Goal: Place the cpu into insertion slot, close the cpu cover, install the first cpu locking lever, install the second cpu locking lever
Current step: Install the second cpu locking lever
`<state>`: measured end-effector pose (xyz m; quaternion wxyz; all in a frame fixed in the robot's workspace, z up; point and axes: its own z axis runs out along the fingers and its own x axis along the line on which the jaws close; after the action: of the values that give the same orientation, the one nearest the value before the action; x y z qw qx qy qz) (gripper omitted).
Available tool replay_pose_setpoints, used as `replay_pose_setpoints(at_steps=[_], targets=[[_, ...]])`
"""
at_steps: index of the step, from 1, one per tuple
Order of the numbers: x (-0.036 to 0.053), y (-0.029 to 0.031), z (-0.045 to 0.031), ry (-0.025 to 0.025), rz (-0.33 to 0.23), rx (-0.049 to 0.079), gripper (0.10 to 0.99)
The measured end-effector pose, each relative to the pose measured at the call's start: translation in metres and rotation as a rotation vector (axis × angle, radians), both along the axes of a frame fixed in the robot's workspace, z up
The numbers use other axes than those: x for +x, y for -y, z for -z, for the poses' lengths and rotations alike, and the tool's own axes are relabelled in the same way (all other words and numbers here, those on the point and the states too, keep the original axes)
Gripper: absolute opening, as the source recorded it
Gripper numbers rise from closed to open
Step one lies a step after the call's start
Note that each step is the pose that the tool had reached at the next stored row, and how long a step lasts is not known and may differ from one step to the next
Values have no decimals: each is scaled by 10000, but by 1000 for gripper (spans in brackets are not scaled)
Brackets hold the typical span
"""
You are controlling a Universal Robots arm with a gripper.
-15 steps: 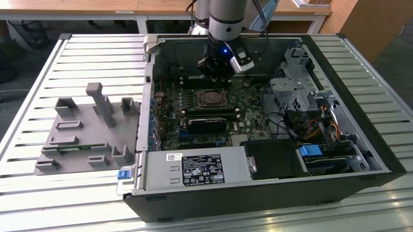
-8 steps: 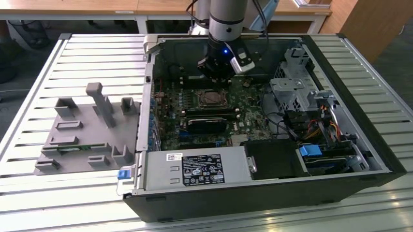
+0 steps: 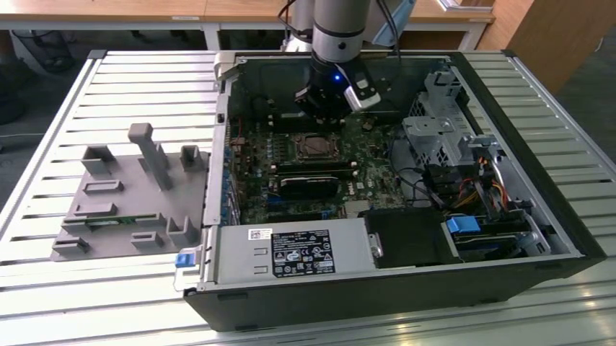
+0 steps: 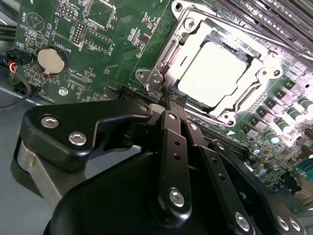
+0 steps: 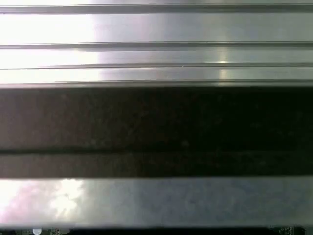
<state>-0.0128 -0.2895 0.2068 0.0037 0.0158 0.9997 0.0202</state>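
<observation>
I've got the arm down inside the open PC case [image 3: 539, 238], which lies on its side on the slatted bench [image 3: 144, 79]. The gripper [image 3: 325, 109] hangs over the motherboard [image 3: 252, 202], just beyond the socket toward the case's far wall.

In the second wrist view the cpu [image 4: 215, 73] already sits in the slot, its pale metal top showing through the square window of the cpu cover [image 4: 266, 61]. Cover looks down flat over the chip, so I judge the first two steps done.

The gripper [image 4: 171, 98] has its jaws pressed together, tips meeting at a narrow point. That point is right at the socket corner, touching or all but touching a thin wire locking lever [image 4: 159, 73] where it runs along the socket edge. Can't tell if anything is actually pinched between the tips; looks more like a push contact than a grasp.

Key relation: the cpu lies just ahead of the jaw tips, and the lever's long axis runs along the near side of the socket frame, roughly crosswise to the closed jaws. Whether the lever is hooked under its catch I can't tell from here.

A grey plastic fixture tray [image 3: 125, 194] sits on the bench at the exterior view's left, right next to the case.
</observation>
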Motion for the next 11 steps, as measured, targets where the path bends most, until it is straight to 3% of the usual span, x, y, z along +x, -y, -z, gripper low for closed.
replay_pose_setpoints(at_steps=[11], targets=[[5, 71, 0, 0, 0, 0, 106]])
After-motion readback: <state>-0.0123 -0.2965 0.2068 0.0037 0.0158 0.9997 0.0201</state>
